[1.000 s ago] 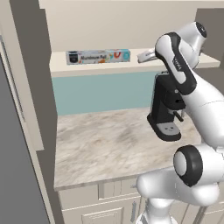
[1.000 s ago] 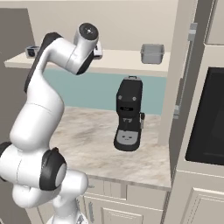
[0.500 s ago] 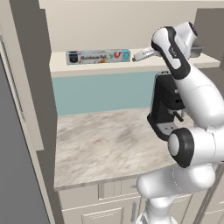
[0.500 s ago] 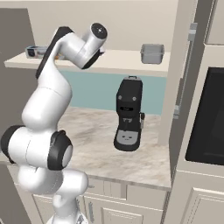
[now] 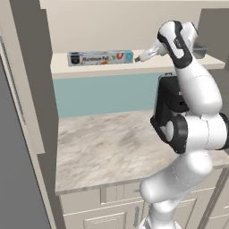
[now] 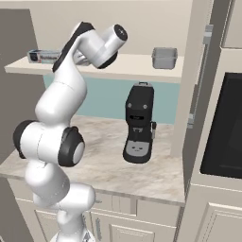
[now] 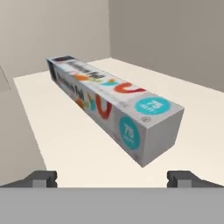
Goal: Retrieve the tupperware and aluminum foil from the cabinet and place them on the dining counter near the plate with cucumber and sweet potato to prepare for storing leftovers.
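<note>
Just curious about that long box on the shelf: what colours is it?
The aluminum foil box is mostly white, with teal circles and red-orange marks; clearest in the hand view.

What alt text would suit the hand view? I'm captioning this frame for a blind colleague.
A long slim aluminum foil carton with white lettered sides and teal-blue circles lies flat on the cream-beige cabinet shelf, its near end pointing at the camera. The open gripper hovers just short of it, its dark fingertips spread wide.

Kitchen, marble counter (image 5: 112,147), coffee machine (image 6: 138,124), oven (image 6: 223,127)
</note>
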Robot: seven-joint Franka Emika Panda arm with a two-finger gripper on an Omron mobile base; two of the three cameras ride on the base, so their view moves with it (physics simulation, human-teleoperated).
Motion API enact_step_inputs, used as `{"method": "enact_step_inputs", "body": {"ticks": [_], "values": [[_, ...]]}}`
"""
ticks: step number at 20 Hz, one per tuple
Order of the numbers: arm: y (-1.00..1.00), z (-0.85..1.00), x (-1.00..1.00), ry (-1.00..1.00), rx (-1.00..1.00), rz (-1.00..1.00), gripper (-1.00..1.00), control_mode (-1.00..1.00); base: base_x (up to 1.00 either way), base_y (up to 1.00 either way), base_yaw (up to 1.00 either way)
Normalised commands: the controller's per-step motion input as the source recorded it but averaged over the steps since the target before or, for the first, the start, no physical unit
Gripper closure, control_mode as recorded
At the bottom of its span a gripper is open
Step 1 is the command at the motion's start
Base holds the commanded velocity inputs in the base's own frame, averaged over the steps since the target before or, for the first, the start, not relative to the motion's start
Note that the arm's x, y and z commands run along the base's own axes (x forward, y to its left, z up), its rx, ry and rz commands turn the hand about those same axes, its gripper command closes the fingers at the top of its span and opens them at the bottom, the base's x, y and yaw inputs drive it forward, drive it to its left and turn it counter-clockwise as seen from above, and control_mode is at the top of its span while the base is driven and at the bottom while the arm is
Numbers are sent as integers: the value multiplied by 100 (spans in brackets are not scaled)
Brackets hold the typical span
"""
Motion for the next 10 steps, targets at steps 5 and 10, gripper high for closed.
{"method": "enact_step_inputs", "body": {"ticks": [5, 10], "values": [[0, 0, 34, -1, 0, 6, -100, -100, 0, 0, 0], [0, -3, 33, -5, 0, 10, -100, -100, 0, 0, 0]]}}
